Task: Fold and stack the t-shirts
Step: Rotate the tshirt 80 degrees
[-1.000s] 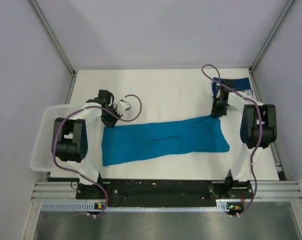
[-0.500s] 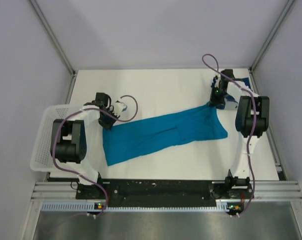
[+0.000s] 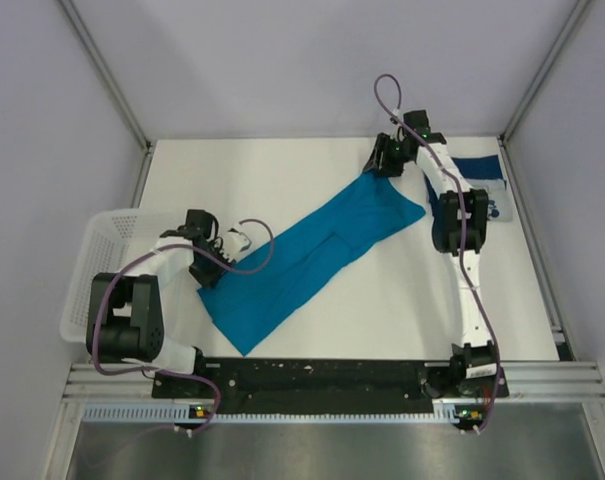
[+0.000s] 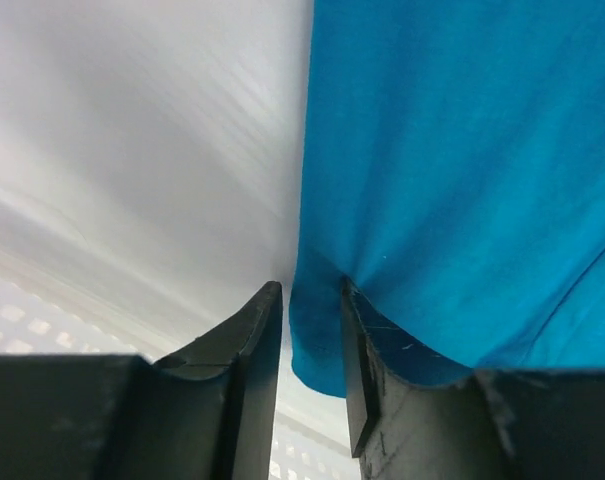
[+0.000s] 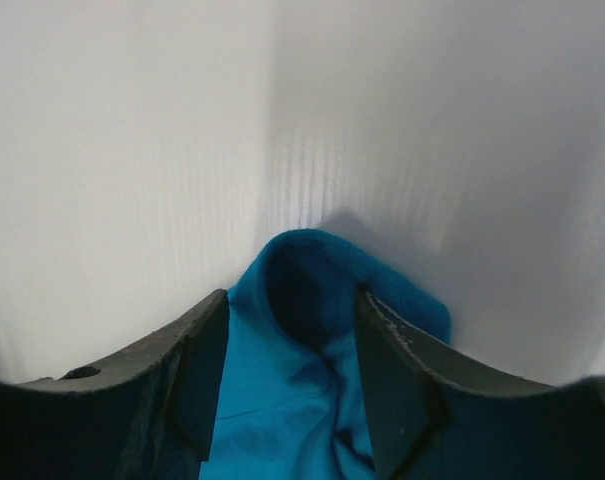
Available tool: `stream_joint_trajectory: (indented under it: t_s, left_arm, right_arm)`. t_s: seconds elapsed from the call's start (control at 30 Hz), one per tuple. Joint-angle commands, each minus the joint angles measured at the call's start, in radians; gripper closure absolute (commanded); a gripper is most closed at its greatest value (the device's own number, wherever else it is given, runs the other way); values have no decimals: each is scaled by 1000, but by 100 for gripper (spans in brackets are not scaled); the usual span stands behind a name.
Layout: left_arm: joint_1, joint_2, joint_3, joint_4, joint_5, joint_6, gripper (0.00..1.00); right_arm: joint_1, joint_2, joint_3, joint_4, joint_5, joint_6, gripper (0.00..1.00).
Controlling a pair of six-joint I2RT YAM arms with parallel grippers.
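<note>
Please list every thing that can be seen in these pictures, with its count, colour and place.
teal t-shirt: one, bright teal-blue, lying diagonally across the table.
navy t-shirt: one, dark navy with pale print, far right corner, partly behind the right arm.
basket: one, white mesh, table's left edge.
table: one, white.
left gripper: one, black, opening at the teal t-shirt's near-left corner.
right gripper: one, black, opening at its far-right end.

I saw even, diffuse overhead light on the white table (image 3: 282,170), with only faint shadows. Both wrist views were soft: the table smeared into pale streaks, the teal shirt (image 4: 462,150) looked saturated, its fold shaded dark in the right one.
</note>
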Motion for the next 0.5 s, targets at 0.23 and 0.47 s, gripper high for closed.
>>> stream_joint_trajectory:
  t_s: [0.23, 0.47]
  left_arm:
    - [-1, -19, 95, -138, -75, -111, 58]
    - [-1, -36, 129, -154, -63, -106, 58]
  right_arm:
    - [-51, -515, -359, 103, 264, -130, 38]
    - [-70, -735, -900, 103, 408, -122, 40]
